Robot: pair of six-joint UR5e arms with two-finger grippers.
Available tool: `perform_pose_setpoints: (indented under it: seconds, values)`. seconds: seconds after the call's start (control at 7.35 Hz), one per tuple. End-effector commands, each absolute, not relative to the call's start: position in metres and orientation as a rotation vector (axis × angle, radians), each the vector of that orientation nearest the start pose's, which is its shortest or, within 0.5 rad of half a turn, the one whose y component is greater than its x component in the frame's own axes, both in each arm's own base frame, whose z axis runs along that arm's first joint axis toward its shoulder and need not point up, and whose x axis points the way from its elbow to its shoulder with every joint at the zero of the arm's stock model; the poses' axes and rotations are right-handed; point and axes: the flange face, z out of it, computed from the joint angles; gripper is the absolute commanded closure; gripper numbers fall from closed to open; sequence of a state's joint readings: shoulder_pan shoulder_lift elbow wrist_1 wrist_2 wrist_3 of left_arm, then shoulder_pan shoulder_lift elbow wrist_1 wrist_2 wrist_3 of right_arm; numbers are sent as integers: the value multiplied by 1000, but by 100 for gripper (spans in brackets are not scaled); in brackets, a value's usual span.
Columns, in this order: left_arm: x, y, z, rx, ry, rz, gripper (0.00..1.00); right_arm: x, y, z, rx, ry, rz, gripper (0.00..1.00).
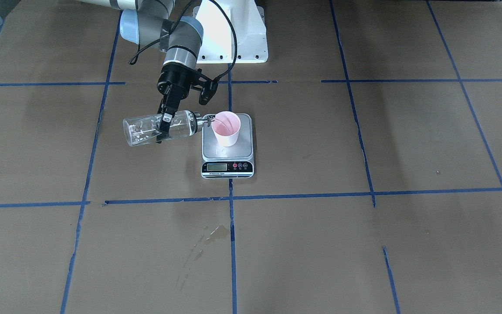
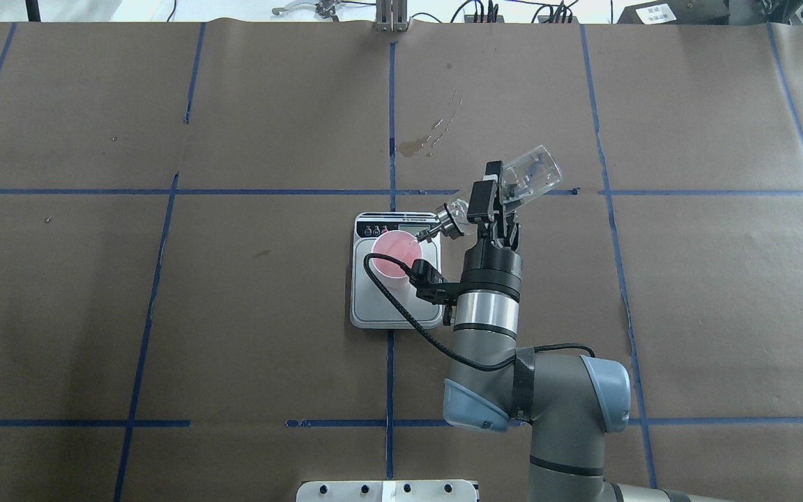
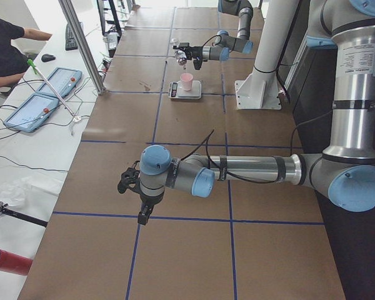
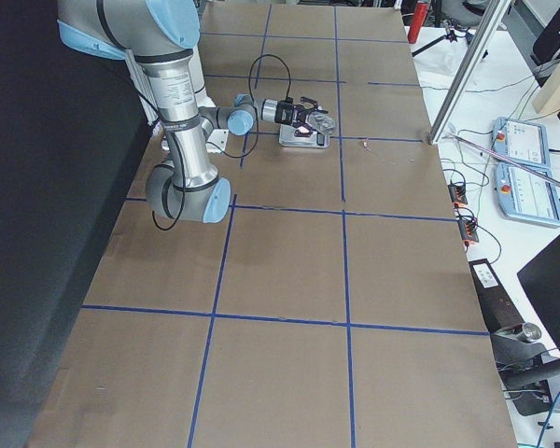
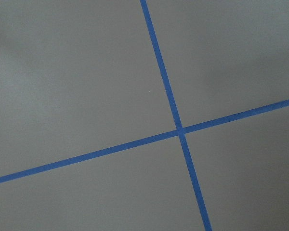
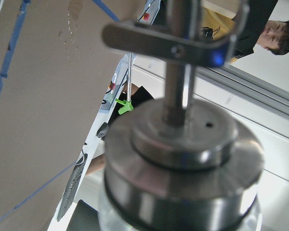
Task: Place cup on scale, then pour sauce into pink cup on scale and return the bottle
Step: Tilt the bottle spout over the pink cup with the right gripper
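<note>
The pink cup (image 1: 227, 128) stands upright on the scale (image 1: 244, 150), towards its back. My right gripper (image 1: 163, 128) is shut on the clear glass bottle (image 1: 144, 128) and holds it tipped nearly level, with the spout at the cup's rim. A thin clear stream seems to run into the cup. The overhead view shows the bottle (image 2: 530, 174), the right gripper (image 2: 488, 199), the cup (image 2: 391, 254) and the scale (image 2: 373, 307). The bottle's metal cap (image 6: 183, 154) fills the right wrist view. My left gripper (image 3: 136, 197) hangs over bare paper far from the scale; I cannot tell whether it is open or shut.
A wet stain (image 1: 216, 233) marks the brown paper on the operators' side of the scale. The robot's white base (image 1: 233, 39) stands behind the scale. Blue tape lines (image 5: 178, 130) divide the table. An operator (image 3: 6, 44) sits by the table's edge.
</note>
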State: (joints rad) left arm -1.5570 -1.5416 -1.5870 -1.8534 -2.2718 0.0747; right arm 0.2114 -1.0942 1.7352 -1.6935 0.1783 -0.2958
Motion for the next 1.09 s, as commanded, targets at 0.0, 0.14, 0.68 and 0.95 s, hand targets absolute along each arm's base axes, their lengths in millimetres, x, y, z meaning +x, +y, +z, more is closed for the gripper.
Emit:
perform_pose_setpoints:
  seconds: [0.0, 0.14, 0.68, 0.95]
  values:
    - [-62, -497, 640, 279, 689, 180, 0, -542, -353, 270, 1085, 1055, -1049, 100]
    - [-62, -497, 640, 280, 689, 179, 0, -541, -353, 264, 1101, 1025, -1028, 100]
    - [-62, -498, 634, 290, 689, 180, 0, -544, -348, 277, 1199, 751, -794, 100]
    - [-62, -498, 632, 294, 690, 182, 0, -546, -346, 280, 1219, 650, -710, 100]
